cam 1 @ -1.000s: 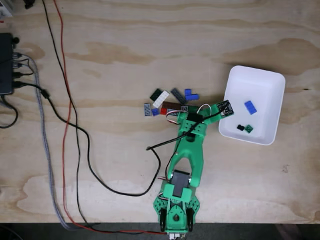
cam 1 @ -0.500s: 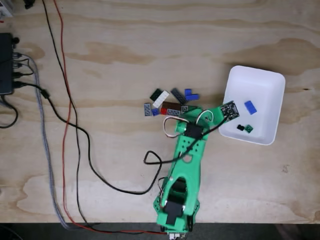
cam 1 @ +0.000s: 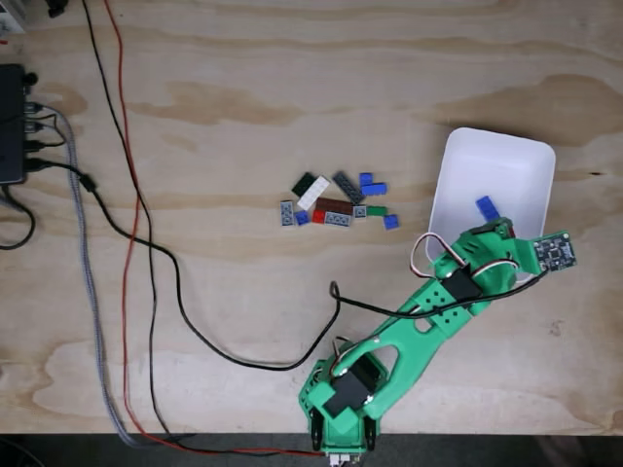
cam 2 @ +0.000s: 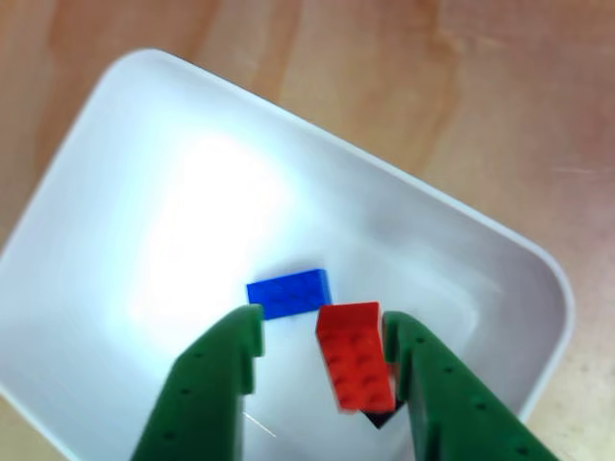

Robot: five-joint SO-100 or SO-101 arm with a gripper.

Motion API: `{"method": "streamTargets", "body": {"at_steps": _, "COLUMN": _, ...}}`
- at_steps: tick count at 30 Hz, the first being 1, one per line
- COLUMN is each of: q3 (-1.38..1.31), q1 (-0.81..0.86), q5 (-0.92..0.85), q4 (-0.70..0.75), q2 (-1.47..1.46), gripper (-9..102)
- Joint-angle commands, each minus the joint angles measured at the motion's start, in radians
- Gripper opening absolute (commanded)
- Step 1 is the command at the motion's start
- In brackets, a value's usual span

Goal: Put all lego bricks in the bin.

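The gripper (cam 2: 322, 360) hangs over the bin (cam 2: 500, 240) with its jaws apart, and a red brick (cam 2: 356, 355) sits against the right finger (cam 2: 442, 394) in the other view, tilted and a little blurred; whether it is pinned, clinging or dropping I cannot tell, since the left finger (cam 2: 216, 384) stands clear of it. A blue brick (cam 2: 290, 292) lies on the bin floor just beyond, and a dark scrap peeks out under the red one. The likely trouble is the red brick sticking to the right finger and riding back out of the bin when the arm swings away, or tumbling off near the wall and bouncing over the low rim. The fixed view shows what the close one cannot: the arm (cam 1: 428, 321) reaches from the near edge of the table (cam 1: 243, 97) to the near right corner of the bin (cam 1: 458, 156), so the drop falls close to the rim there, and a cluster of bricks (cam 1: 336, 202) still waits on the wood well left of the bin, with a stray blue one (cam 1: 390, 221) nearest it. In that view the arm hides the fingers and the red brick, though the blue brick (cam 1: 487, 207) in the bin shows.
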Motion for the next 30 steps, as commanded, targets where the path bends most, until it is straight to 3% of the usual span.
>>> {"method": "streamTargets", "body": {"at_steps": 1, "q3": -0.086, "q1": 0.005, "q5": -0.015, "q4": 0.035, "q2": 0.049, "gripper": 22}}
{"method": "streamTargets", "body": {"at_steps": 3, "q3": -0.084, "q1": -0.014, "q5": 0.005, "q4": 0.072, "q2": 0.107, "gripper": 24}}
{"method": "streamTargets", "body": {"at_steps": 6, "q3": -0.072, "q1": -0.104, "q5": 0.002, "q4": 0.256, "q2": 0.295, "gripper": 24}}
{"method": "streamTargets", "body": {"at_steps": 10, "q3": -0.026, "q1": -0.420, "q5": -0.009, "q4": 0.598, "q2": 0.581, "gripper": 24}}
{"method": "streamTargets", "body": {"at_steps": 13, "q3": 0.055, "q1": -0.637, "q5": -0.089, "q4": 0.747, "q2": 0.621, "gripper": 22}}
{"method": "streamTargets", "body": {"at_steps": 15, "q3": 0.114, "q1": -0.667, "q5": -0.219, "q4": 0.769, "q2": 0.520, "gripper": 19}}
{"method": "streamTargets", "body": {"at_steps": 18, "q3": 0.169, "q1": -0.617, "q5": -0.345, "q4": 0.689, "q2": 0.282, "gripper": 18}}
{"method": "streamTargets", "body": {"at_steps": 24, "q3": 0.172, "q1": -0.540, "q5": -0.265, "q4": 0.402, "q2": -0.064, "gripper": 20}}
{"method": "streamTargets", "body": {"at_steps": 30, "q3": 0.038, "q1": -0.531, "q5": -0.322, "q4": 0.368, "q2": -0.284, "gripper": 20}}
